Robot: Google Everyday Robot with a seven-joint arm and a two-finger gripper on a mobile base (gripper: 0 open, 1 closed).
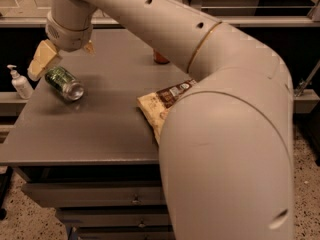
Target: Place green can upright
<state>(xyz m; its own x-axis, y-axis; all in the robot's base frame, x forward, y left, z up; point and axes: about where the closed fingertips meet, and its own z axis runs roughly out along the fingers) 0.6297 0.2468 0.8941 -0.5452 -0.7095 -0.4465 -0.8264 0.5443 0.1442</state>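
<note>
The green can (64,83) lies on its side near the left edge of the grey table (95,129), its silver end facing front right. My gripper (65,54) hangs just above and behind the can, with one tan finger (42,60) at the can's left and the other finger (89,47) further right. The fingers stand apart and hold nothing. I cannot tell if the left finger touches the can.
My arm sweeps across the table and hides most of a red can (161,58) at the back and part of a chips bag (162,101) in the middle. A white pump bottle (20,83) stands on a ledge left of the table. Drawers sit below the tabletop.
</note>
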